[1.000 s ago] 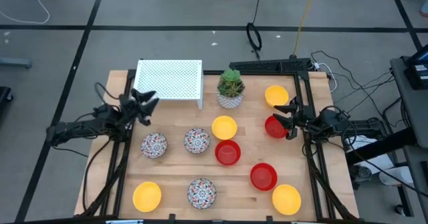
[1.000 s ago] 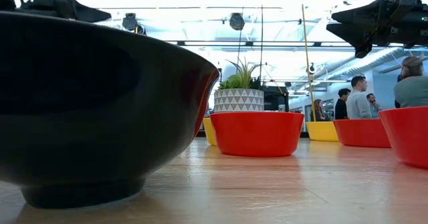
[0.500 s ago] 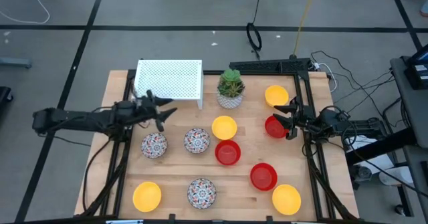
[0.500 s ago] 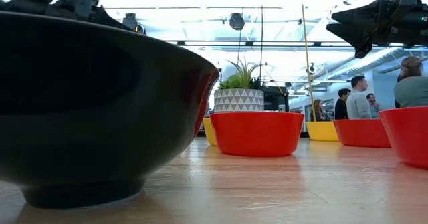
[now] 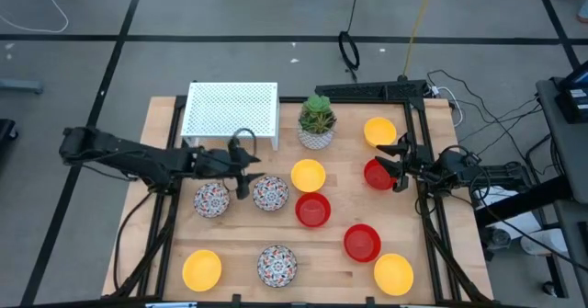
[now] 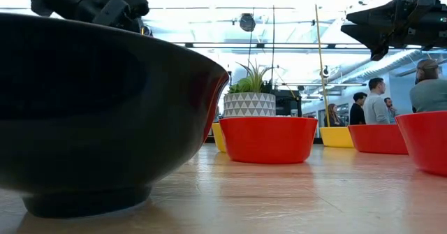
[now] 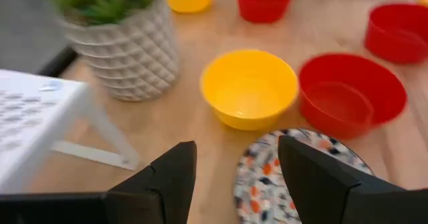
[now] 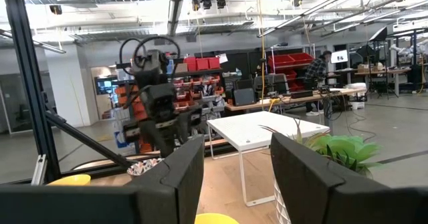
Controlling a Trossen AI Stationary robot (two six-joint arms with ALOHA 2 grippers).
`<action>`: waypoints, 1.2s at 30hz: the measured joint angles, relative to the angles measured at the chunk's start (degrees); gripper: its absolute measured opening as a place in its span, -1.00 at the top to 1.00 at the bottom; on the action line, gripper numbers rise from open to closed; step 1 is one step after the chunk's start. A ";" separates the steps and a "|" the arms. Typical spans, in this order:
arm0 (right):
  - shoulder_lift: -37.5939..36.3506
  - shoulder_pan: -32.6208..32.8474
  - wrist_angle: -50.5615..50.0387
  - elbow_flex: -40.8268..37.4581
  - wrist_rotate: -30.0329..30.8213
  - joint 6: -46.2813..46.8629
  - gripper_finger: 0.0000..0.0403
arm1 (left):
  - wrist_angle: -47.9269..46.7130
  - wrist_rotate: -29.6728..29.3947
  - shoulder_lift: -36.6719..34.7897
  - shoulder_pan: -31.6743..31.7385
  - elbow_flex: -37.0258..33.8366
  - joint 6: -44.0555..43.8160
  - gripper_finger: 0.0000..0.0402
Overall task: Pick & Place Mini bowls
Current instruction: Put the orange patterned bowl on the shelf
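Ten mini bowls stand on the wooden table (image 5: 165, 244): yellow ones (image 5: 308, 175), red ones (image 5: 312, 210) and white patterned ones (image 5: 211, 199). My left gripper (image 5: 242, 181) hovers open between two patterned bowls in the middle left. In the left wrist view its fingers (image 7: 237, 177) point slanting down at the rim of one patterned bowl (image 7: 294, 177), clear of it. My right gripper (image 5: 397, 165) waits open at the right edge, raised over a red bowl (image 5: 375, 174).
A white perforated rack (image 5: 231, 110) stands at the far left and a potted green plant (image 5: 317, 121) beside it. Black frame rails (image 5: 432, 234) run along both side edges. People stand in the room beyond the table (image 6: 374, 101).
My left gripper has swung from beside the rack's near left corner toward the table's right and near edge, out over the patterned bowls, and has tipped from about level to slanting down. Its fingers have stayed open. No bowl has moved.
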 joint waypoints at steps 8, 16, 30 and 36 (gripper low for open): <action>-0.01 -0.01 0.00 0.01 0.00 -0.02 0.21 | -7.53 0.00 7.46 -6.29 6.76 -1.25 -0.06; 0.00 0.00 0.00 0.01 0.00 -0.02 0.21 | -12.03 1.56 12.65 -10.58 8.70 1.06 -0.06; 0.00 -0.02 0.00 0.01 0.00 -0.02 0.21 | -12.46 2.54 22.55 -12.49 8.72 6.05 -0.06; -0.02 -0.02 0.00 0.01 0.00 -0.01 0.21 | -12.92 0.11 25.22 -12.63 8.72 6.90 0.07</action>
